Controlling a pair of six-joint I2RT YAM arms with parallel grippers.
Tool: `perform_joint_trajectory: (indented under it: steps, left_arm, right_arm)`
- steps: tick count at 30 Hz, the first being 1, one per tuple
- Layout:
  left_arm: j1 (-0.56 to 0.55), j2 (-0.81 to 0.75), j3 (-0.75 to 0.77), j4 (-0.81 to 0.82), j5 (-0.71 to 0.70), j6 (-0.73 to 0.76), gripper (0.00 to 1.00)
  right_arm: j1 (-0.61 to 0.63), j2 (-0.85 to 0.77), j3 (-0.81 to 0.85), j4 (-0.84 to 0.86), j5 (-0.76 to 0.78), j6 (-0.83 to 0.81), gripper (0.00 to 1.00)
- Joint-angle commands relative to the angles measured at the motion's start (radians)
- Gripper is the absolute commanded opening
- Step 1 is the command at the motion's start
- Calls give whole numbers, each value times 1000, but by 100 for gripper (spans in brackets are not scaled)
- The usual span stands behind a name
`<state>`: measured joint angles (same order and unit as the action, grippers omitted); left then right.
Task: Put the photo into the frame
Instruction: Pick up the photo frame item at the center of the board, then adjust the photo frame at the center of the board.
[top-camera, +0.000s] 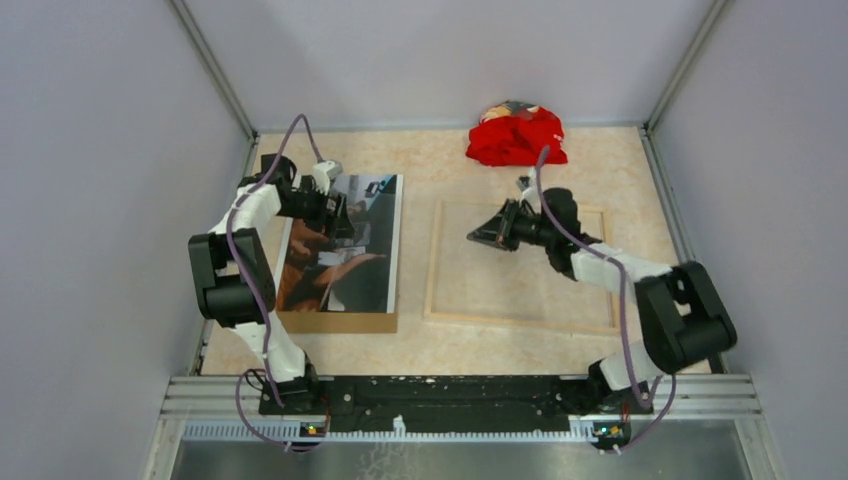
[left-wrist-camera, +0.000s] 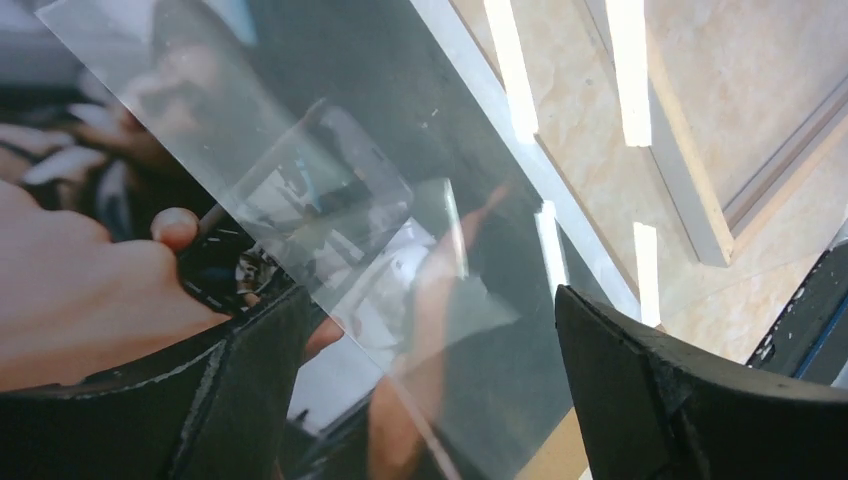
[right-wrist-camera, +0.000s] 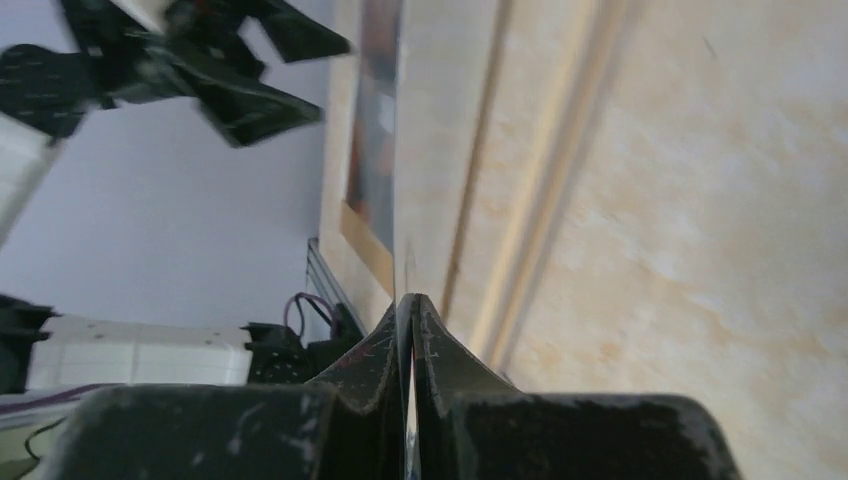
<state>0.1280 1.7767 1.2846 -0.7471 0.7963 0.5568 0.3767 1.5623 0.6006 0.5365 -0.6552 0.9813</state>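
The photo (top-camera: 345, 255), a dark print of people, lies face up on a brown backing board (top-camera: 340, 322) at the left. The frame (top-camera: 520, 322) lies flat at the right, wood side up. My left gripper (top-camera: 335, 215) hovers open over the photo's far part; in the left wrist view (left-wrist-camera: 430, 300) the photo (left-wrist-camera: 90, 260) lies below it. My right gripper (top-camera: 475, 235) is over the frame's left part, shut (right-wrist-camera: 407, 300) on the edge of a thin clear sheet (right-wrist-camera: 398, 200). The sheet (left-wrist-camera: 330, 190) reaches slanting over the photo, between my left fingers.
A red cloth (top-camera: 515, 138) lies at the back of the table. Grey walls close in the left, right and back. The frame's rail (left-wrist-camera: 690, 200) and the marbled tabletop show past the photo's white margin. The left arm (right-wrist-camera: 200, 70) shows in the right wrist view.
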Motion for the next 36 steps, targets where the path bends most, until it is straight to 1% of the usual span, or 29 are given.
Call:
perform_joint_trajectory:
  steps: [1, 4, 6, 9, 11, 13, 17, 20, 23, 25, 28, 30, 33, 36]
  left_arm:
    - [-3, -57, 71, -24, 34, 19, 99]
    - [-11, -56, 89, -24, 43, 10, 99]
    - [-35, -54, 94, -19, 40, 3, 99]
    - [-87, -57, 86, 17, 36, -31, 99]
    - [-143, -54, 88, 43, 24, -60, 99]
    - [-226, -46, 92, 65, -17, -76, 99]
    - [-379, -11, 106, 148, -98, -133, 97]
    - [-477, 55, 124, 220, -177, -183, 95]
    - [-567, 107, 130, 293, -257, -210, 94]
    - [-601, 138, 132, 333, -309, -226, 91]
    - [-627, 175, 133, 382, -371, -270, 85]
    - [-639, 182, 115, 424, -429, -291, 84]
    - [-658, 177, 82, 471, -469, -294, 83]
    - [-667, 186, 62, 490, -510, -303, 77]
  right_arm:
    - [-38, -260, 305, -457, -16, -241, 0]
    - [-125, -351, 439, -668, -49, -276, 0]
    - [-196, -401, 512, -773, -82, -288, 0]
    - [-269, -457, 632, -943, -86, -357, 0]
    - [-296, -479, 693, -1015, -90, -387, 0]
    - [-311, -494, 746, -1076, -82, -400, 0]
    - [-329, -524, 854, -1209, 23, -463, 0]
    - [-331, -528, 937, -1312, 109, -523, 0]
    - [-331, -534, 968, -1364, 144, -546, 0]
    - [-331, -543, 968, -1387, 163, -559, 0]
    - [-331, -554, 957, -1407, 184, -577, 0]
    - [-331, -559, 948, -1410, 183, -582, 0]
    - [-331, -562, 935, -1407, 174, -584, 0]
    - [-331, -564, 917, -1398, 161, -582, 0]
